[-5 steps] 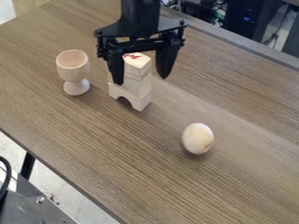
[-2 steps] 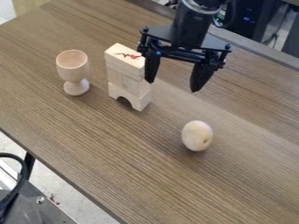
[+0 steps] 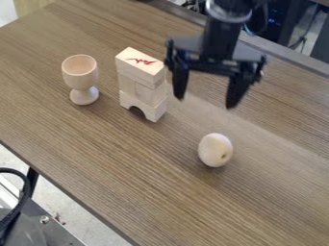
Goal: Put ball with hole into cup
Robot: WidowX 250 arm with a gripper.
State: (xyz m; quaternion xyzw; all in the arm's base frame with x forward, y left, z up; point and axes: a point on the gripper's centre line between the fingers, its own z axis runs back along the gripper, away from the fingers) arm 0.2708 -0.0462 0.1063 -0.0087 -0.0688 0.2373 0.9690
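While the gripper (image 3: pixel 205 102) is hanging wide-fingered, we are judging the ball (image 3: pixel 215 150) light, rigid, roll-prone, and favouring a midline grip.

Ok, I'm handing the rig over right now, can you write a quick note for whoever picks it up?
Gripper: open and empty, above the table, up and back from the ball.
Ball with hole: on the table toward the right, its hole facing the camera.
Cup: upright at the left, with a stack of blocks between it and the gripper.
Done: nothing placed; the ball is not in the cup.
Left: grasp the ball, carry it past the blocks, set it in the cup.
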